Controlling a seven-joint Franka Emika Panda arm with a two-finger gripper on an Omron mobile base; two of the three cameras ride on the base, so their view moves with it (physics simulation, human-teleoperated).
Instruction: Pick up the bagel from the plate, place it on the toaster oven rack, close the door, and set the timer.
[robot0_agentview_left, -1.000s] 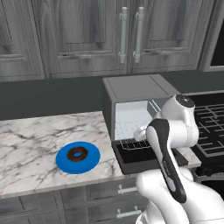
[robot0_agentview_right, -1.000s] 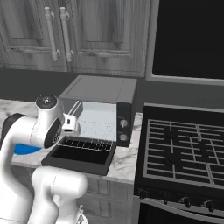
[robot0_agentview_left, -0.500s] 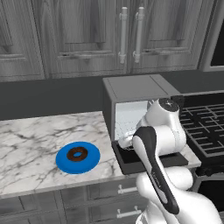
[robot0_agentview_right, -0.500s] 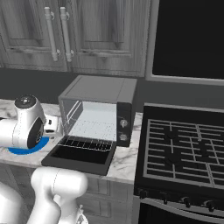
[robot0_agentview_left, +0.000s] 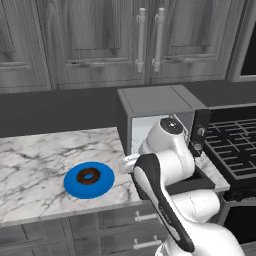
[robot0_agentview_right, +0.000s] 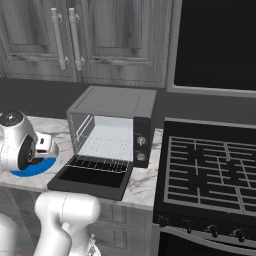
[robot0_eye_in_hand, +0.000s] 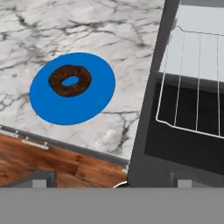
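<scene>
Rises from the lower right of the left base view, white with a dark band along the bent link, and folds at a rounded joint with a dark cap near the frame's centre. Sits at the far left of the right base view as a rounded white joint, with a short white segment poking out to its right. End effector (robot0_eye_in_hand: 109, 178) open wide, both dark tips low in the hand view, one at lower left and the other at lower right, well apart with nothing between them.
</scene>
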